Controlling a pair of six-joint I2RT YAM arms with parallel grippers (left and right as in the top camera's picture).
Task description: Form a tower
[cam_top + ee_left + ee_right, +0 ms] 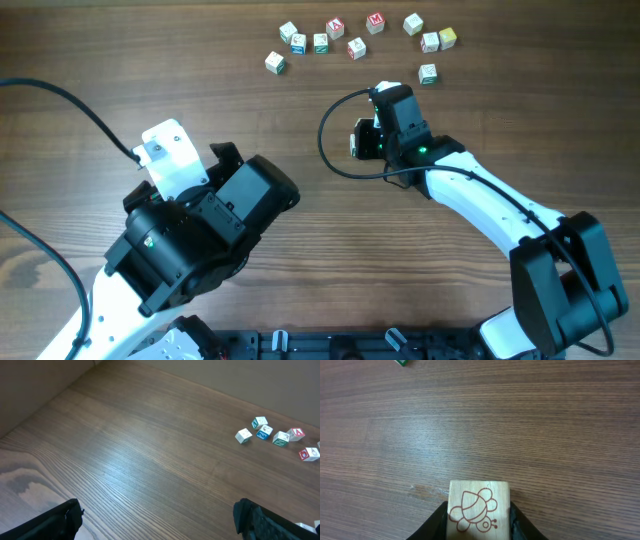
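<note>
The left arm (190, 240) sits low at the left of the overhead view. It is bent and points toward the upper right. Its end effector (160, 522) is wide apart and holds nothing. In its own camera, one black finger (55, 520) shows at the bottom left and the other at the bottom right, with the brown wooden surface (125, 450) between them.

The right arm (480, 200) comes in from the lower right corner and reaches toward the upper middle. Its end effector (385, 100) is squeezed onto one block (479, 510), with a finger on each side.

That block is right of the middle in the overhead view, just below the others. The face toward the wrist camera shows a bee drawn in red-brown lines, tilted, with its head toward the lower right. The block is as wide as it is tall, so no side is longer.

Eleven loose blocks (356, 47) lie scattered along the top, from the middle to the right. I cannot tell if any are stacked.
</note>
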